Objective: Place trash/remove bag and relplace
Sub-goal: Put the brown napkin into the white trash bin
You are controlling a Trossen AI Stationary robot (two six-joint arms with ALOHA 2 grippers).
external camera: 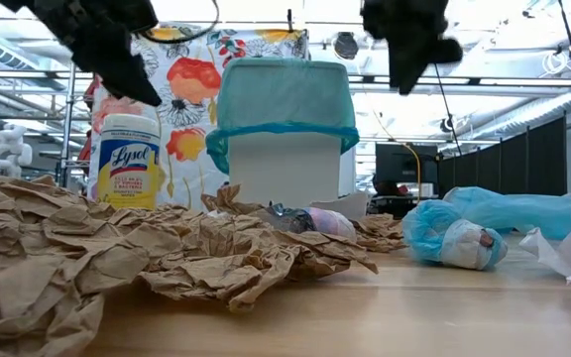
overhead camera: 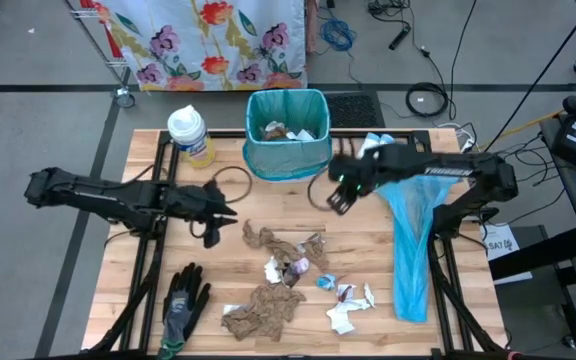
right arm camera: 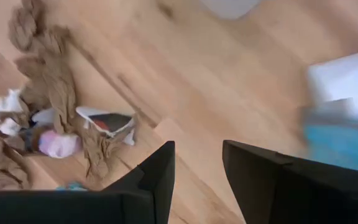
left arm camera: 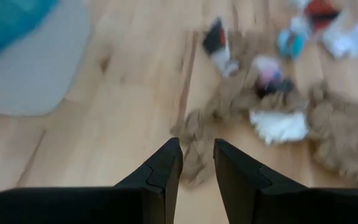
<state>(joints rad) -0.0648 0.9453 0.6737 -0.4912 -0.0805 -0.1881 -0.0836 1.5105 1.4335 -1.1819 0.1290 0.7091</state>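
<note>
Trash lies scattered on the wooden table's near middle: crumpled brown paper towels (overhead camera: pixel 273 240) (overhead camera: pixel 263 310) (external camera: pixel 117 258), white scraps (overhead camera: pixel 348 310) and a small blue wrapper ball (overhead camera: pixel 325 283). At the far edge stands the bin (overhead camera: pixel 288 135) (external camera: pixel 284 149), lined with a teal bag (external camera: pixel 284 99) and holding some trash. My left gripper (overhead camera: pixel 224 214) (left arm camera: pixel 197 149) hovers open above the table, left of the trash. My right gripper (overhead camera: pixel 336 200) (right arm camera: pixel 197 152) hangs open in front of the bin, pointing steeply down, above bare wood.
A Lysol tub (overhead camera: pixel 190 135) (external camera: pixel 129 159) stands left of the bin. A black-and-grey glove (overhead camera: pixel 183 305) lies near the front left. A loose light-blue bag (overhead camera: pixel 413 240) (external camera: pixel 504 213) stretches along the right side. A dark cable loop hangs from my left arm.
</note>
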